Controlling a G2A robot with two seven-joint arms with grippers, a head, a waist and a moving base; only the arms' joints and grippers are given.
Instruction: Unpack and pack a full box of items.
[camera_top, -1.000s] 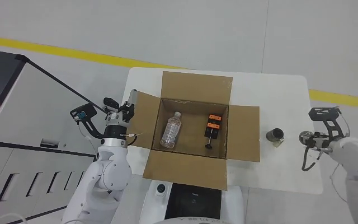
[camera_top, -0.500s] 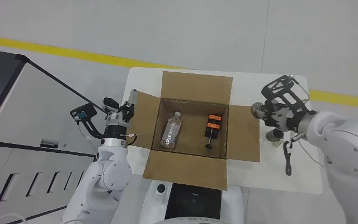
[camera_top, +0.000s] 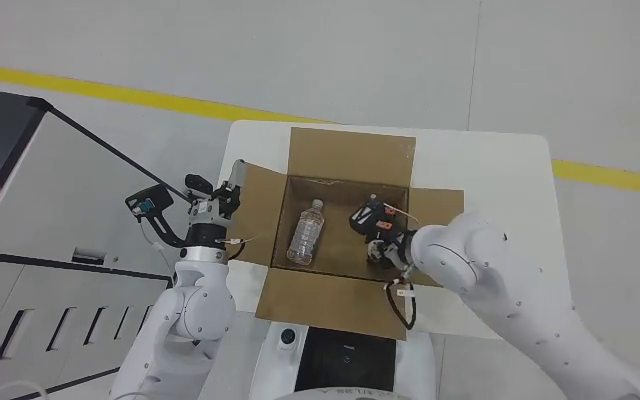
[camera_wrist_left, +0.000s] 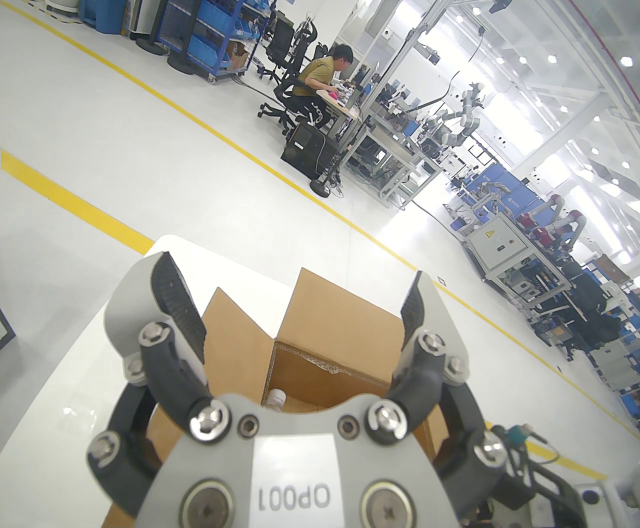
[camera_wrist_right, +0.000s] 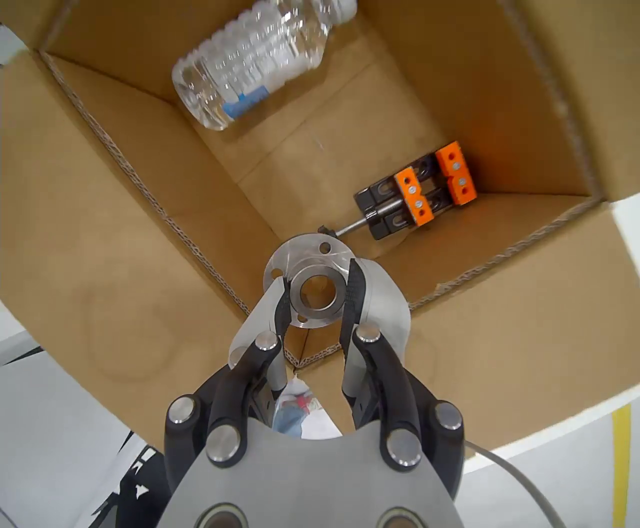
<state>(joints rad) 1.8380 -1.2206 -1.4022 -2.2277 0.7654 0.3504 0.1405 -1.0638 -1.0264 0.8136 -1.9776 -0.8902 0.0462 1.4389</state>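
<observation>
The left pincer is hanging spread wide beside the left flap of the open brown cardboard box on the white counter. Inside, 1 clear plastic bottle is lying left of 1 black-and-orange vise. The right pincer is pinching a silver metal flange over the box's right half.

right gripper | table edge → over box | flange apparently carried along

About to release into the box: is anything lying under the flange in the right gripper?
Possibly: the vise lies in the box right beside the held flange, its screw handle at the flange's rim. The bottle lies apart.
</observation>
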